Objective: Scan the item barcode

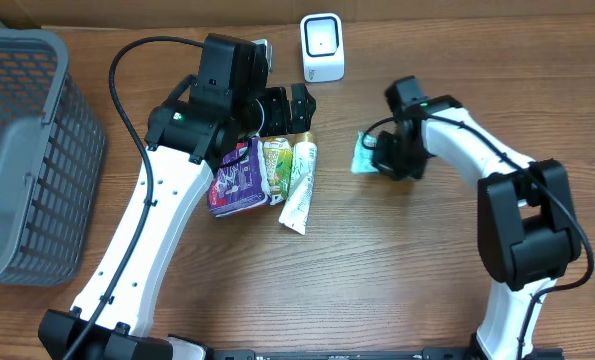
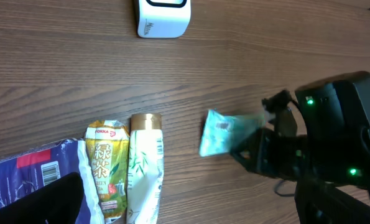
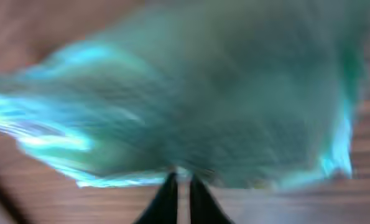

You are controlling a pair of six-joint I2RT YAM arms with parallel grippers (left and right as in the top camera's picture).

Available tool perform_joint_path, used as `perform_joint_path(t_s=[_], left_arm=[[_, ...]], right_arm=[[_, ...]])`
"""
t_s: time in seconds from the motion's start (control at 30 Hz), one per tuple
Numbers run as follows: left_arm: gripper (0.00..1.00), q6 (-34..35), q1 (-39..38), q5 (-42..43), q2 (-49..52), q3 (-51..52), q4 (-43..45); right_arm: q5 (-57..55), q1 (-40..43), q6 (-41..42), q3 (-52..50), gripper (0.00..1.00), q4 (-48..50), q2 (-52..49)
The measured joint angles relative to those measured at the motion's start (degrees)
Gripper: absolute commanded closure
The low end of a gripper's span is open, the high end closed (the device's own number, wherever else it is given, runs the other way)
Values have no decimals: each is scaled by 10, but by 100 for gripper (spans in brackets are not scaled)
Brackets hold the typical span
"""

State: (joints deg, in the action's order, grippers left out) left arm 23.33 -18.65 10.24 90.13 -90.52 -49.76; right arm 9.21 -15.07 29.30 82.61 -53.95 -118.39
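A crumpled teal packet [image 1: 362,152] sits right of centre, just over the wooden table. My right gripper [image 1: 387,155] is shut on its right edge. In the right wrist view the blurred teal packet [image 3: 191,93] fills the frame, and the right gripper [image 3: 180,183] pinches its near edge with the dark fingers almost together. The left wrist view shows the teal packet [image 2: 219,132] sticking out to the left of the right gripper [image 2: 259,149]. A white scanner [image 1: 322,47] stands at the back of the table. My left gripper [image 1: 282,108] hangs wide open and empty above the other items.
A purple packet [image 1: 237,180], a green tea pouch [image 1: 275,165] and a white tube [image 1: 299,185] lie side by side under the left arm. A grey basket [image 1: 27,150] stands at the far left. The scanner [image 2: 163,15] shows at the top of the left wrist view.
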Motion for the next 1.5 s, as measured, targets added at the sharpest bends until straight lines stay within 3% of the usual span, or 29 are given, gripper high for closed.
perform_joint_path(t_s=[0.27, 0.33, 0.37, 0.43, 0.57, 0.83, 1.07, 1.33, 1.43, 1.47, 1.5], left_arm=[[0, 0, 0, 0, 0, 0, 0], [0, 0, 0, 0, 0, 0, 0], [0, 0, 0, 0, 0, 0, 0], [0, 0, 0, 0, 0, 0, -1], [0, -6, 0, 0, 0, 0, -7], [0, -65, 0, -80, 0, -17, -73], [0, -68, 0, -192, 0, -70, -132], [0, -68, 0, -226, 0, -70, -146], [0, -68, 0, -229, 0, -70, -146], [0, -68, 0, -229, 0, -70, -146], [0, -68, 0, -229, 0, -70, -146]], right_arm=[[42, 92, -159, 65, 55, -85, -15], [61, 107, -187, 103, 42, -101, -14], [70, 113, -200, 120, 30, -104, -14], [83, 123, -218, 139, 21, -102, -9], [120, 143, -263, 149, 19, -95, -1], [178, 153, -339, 149, 24, -89, -46], [228, 154, -375, 147, 25, -68, -111], [301, 153, -393, 147, 28, -37, -128], [334, 151, -395, 148, 40, -37, -140], [341, 149, -396, 149, 49, -38, -144], [348, 146, -395, 150, 65, -39, -151]])
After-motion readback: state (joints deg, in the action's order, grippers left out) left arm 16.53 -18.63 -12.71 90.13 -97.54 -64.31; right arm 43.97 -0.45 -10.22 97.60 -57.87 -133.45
